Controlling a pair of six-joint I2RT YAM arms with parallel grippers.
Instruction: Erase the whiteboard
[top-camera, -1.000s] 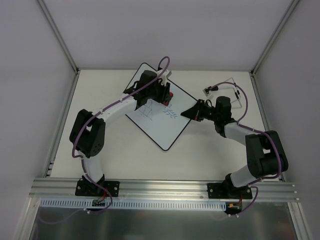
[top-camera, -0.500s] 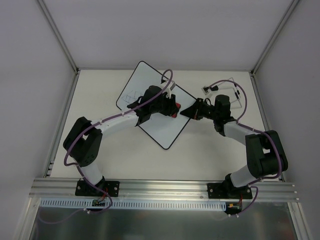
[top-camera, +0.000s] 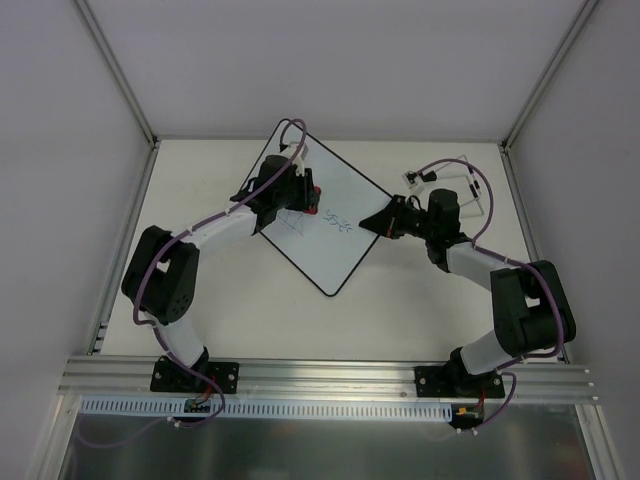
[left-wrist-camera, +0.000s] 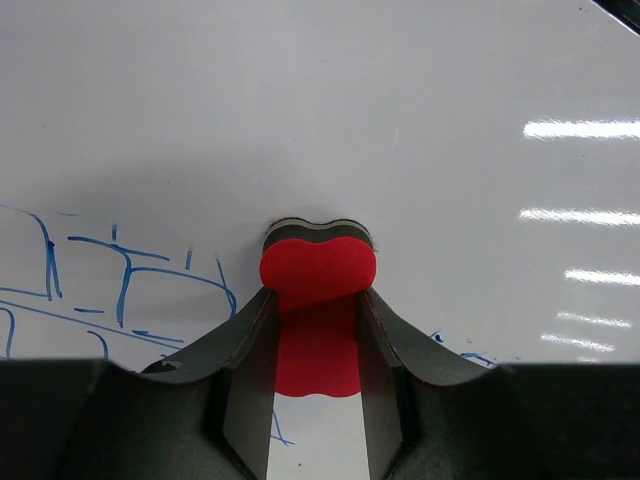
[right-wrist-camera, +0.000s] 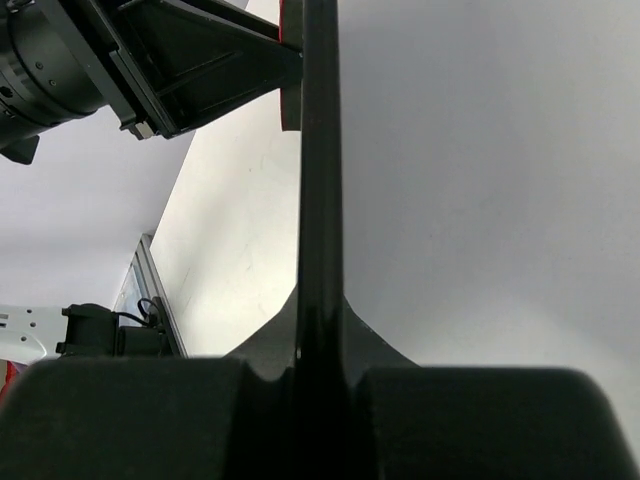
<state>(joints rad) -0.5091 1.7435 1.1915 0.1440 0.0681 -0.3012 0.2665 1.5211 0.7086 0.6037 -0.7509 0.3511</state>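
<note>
the whiteboard is glossy white with a thin black rim; blue pen lines cross it left of the dark grey left jaws. between those jaws the eraser is bright red with a dark layered edge. purple cables trail white-and-black arms; the bench is cream.

Pale table — the whiteboard is held tilted over it.

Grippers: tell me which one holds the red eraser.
The left gripper: it is shut on the red eraser, over the whiteboard. The right gripper is shut on the whiteboard's edge, near the board's right corner.
</note>
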